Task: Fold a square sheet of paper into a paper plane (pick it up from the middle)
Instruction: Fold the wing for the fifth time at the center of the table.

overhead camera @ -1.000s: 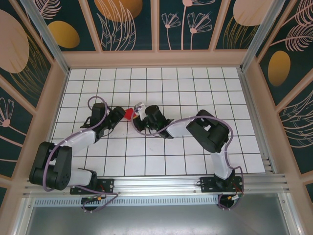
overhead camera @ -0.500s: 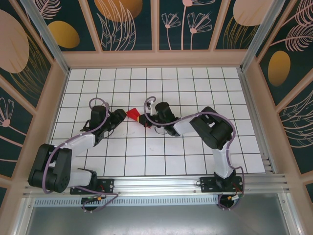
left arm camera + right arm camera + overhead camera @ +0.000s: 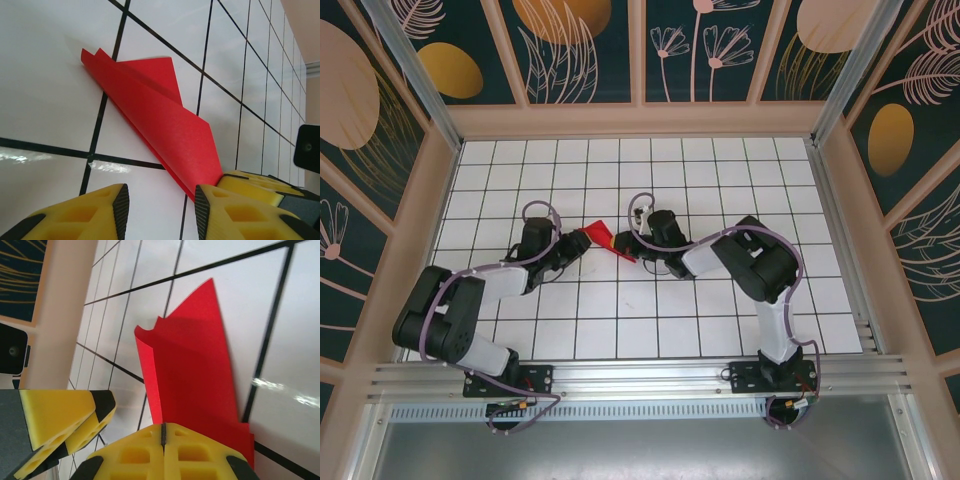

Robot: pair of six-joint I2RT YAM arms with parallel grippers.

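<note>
From above, only a small folded red paper (image 3: 598,237) a little left of the middle of the counter (image 3: 720,330), spanning from left pincer (image 3: 579,245) to beyond right pincer (image 3: 624,250). Closer, from the right wrist: right pincer (image 3: 163,427) clamped fully closed on the paper's middle. From the left wrist: left pincer (image 3: 160,196) parted, gripping nothing, paper tip right at one finger's inner edge. Layers curled, partly off the tiles. Bare tiles out to every counter edge.
</note>
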